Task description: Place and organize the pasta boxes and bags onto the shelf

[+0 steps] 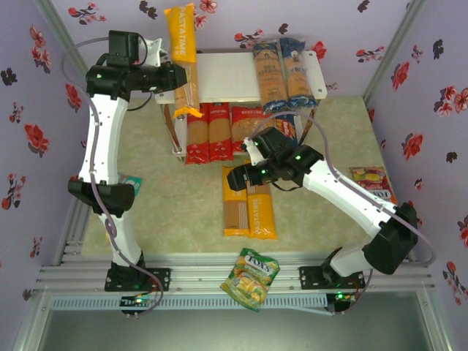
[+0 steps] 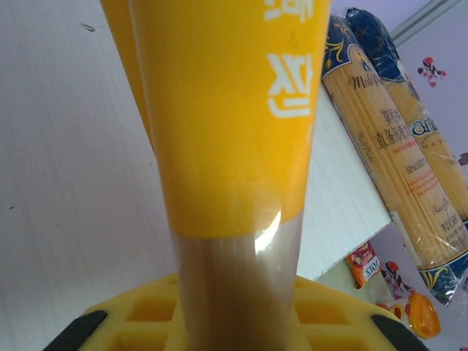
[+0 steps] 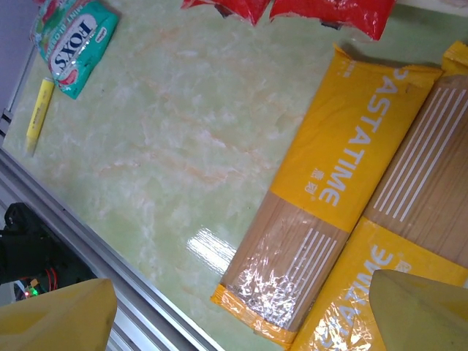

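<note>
My left gripper (image 1: 170,64) is shut on a yellow spaghetti bag (image 1: 180,33) at the left end of the shelf's top board (image 1: 227,77). In the left wrist view the bag (image 2: 227,110) runs out over that white board (image 2: 58,183). Two dark-blue spaghetti bags (image 1: 284,69) lie on the board's right end. Red bags (image 1: 208,131) and a wider red bag (image 1: 248,123) sit on the lower tier. Two yellow spaghetti bags (image 1: 248,203) lie side by side on the table. My right gripper (image 1: 252,152) hovers open above their far ends, and both bags (image 3: 329,190) lie flat below its fingers (image 3: 420,311).
A green-yellow snack bag (image 1: 251,278) hangs over the front rail. A small red-yellow FOXS bag (image 1: 373,183) lies at the right wall. A teal FOXS bag (image 3: 73,40) and a yellow marker (image 3: 40,110) lie by the left arm. The metal rail (image 3: 110,241) borders the near edge.
</note>
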You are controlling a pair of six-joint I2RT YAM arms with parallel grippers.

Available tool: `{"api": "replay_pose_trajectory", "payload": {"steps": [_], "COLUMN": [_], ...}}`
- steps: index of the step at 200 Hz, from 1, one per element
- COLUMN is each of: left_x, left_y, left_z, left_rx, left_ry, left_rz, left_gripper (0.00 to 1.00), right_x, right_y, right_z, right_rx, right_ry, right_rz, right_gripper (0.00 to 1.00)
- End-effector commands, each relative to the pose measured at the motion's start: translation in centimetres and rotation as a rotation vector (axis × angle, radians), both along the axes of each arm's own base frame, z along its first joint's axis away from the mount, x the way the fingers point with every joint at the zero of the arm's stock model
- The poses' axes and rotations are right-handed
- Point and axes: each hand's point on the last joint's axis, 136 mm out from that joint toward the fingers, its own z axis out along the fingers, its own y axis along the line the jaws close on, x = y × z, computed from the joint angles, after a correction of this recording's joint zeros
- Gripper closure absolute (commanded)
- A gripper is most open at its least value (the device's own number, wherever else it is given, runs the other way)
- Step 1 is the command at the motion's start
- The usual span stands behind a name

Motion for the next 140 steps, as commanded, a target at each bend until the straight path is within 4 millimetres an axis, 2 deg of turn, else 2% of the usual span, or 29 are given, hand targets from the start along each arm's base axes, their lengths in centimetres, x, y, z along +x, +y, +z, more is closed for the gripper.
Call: {"api": "replay_pose_trajectory", "payload": {"steps": [1, 34, 61, 80, 88, 140], "left_x": [0.7, 1.4, 2.0, 2.3, 2.6, 3.0], "left_y": [-0.7, -0.8, -0.6, -0.4, -0.4, -0.4], "left_z": [5.2, 3.9, 2.2, 1.1, 1.3, 0.9], "left_rx": [-0.016, 0.01, 0.031, 0.04, 0.034, 0.023], "left_ry": [-0.262, -0.253, -0.215, -0.18, -0.196, -0.189], "left_rz": [-0.073, -0.08, -0.064, -0.049, -0.04, -0.019], "left_gripper": [0.97, 0.94, 0.72, 0.65, 0.61, 0.53], "right_x": [0.2, 0.3, 0.3, 0.4, 0.4, 0.2], "right_y": [1.0, 1.5, 1.7, 1.9, 1.8, 1.8], "right_z": [0.5, 0.2, -0.2, -0.3, -0.3, -0.6], "right_rx": [0.021, 0.02, 0.016, 0.012, 0.011, 0.0], "right_ry": [0.003, 0.025, 0.036, 0.04, 0.043, 0.05], "right_rz": [0.026, 0.031, 0.029, 0.027, 0.024, 0.017], "right_gripper": [0.1, 0.1, 0.1, 0.1, 0.1, 0.1]}}
